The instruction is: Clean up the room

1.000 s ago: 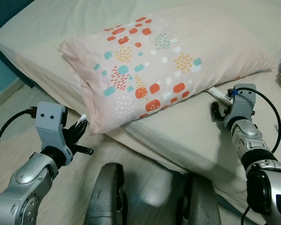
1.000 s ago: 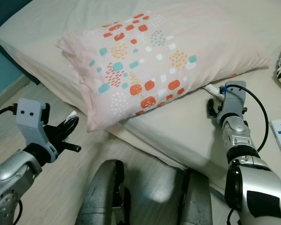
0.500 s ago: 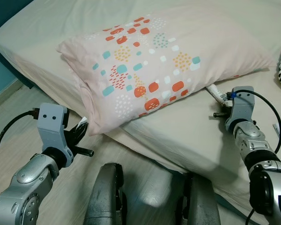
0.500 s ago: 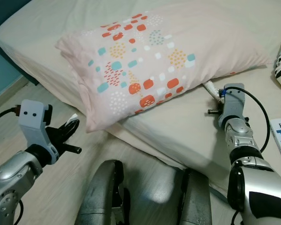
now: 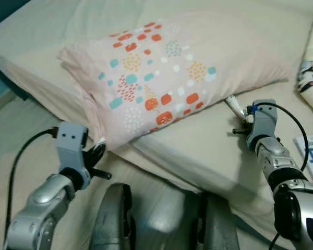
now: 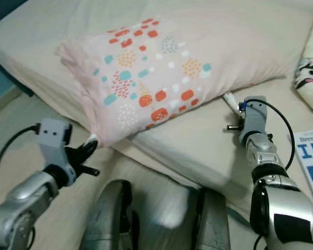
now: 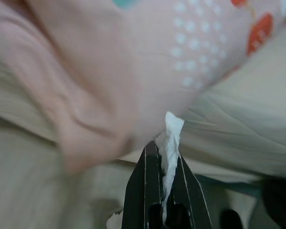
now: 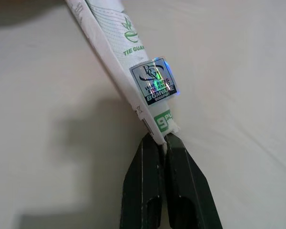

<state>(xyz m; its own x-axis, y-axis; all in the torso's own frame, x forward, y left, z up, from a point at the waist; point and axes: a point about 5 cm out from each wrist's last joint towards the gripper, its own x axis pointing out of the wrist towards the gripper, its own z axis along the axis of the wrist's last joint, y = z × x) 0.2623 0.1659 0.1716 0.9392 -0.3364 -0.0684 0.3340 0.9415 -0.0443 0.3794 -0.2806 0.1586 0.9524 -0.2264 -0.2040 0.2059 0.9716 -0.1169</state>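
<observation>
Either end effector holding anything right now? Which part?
Both. The left end effector pinches a crumpled white tissue by its lower end. The right end effector grips a white tube at its flat crimped end.

White packet [image 8: 128, 71] on the bed sheet: green leaf logo, green print "TIE GUA…" cut off. Holographic sticker [image 8: 155, 81] on it, small lettering, roughly "BGMWAE", not sure. Green patch at packet end: "9P…", partly hidden.

Book [image 6: 309, 161] at the bed's right edge: "Bre…" on top, large blue "IM", "R" below, rest cropped.
</observation>
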